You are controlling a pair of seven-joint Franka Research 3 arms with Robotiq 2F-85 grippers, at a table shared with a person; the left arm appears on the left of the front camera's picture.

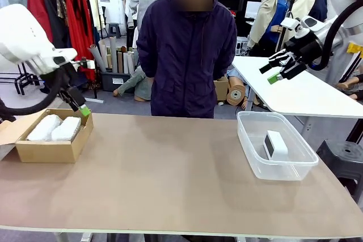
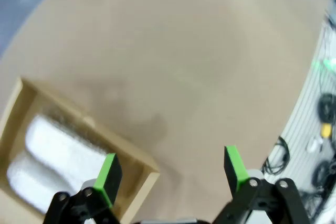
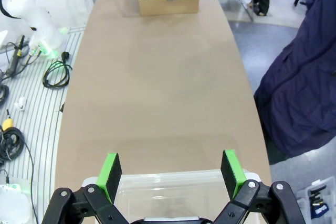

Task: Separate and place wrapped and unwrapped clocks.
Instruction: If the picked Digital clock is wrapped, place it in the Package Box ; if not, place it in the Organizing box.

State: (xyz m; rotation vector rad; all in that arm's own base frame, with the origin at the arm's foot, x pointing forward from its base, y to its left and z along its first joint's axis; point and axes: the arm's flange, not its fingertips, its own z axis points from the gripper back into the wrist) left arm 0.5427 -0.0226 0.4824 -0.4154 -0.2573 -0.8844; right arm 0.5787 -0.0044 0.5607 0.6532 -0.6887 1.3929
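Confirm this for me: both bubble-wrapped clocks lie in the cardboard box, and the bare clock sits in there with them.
Not quite. The front view shows the bare clock in the clear plastic bin, apart from the two wrapped clocks, which do lie in the cardboard box.

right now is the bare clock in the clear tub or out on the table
In the tub. The bare clock stands on edge inside the clear plastic tub, its walls all around it.

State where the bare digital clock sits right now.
In the front view, the bare clock stands inside the clear plastic bin on the table's right side, below the right tool.
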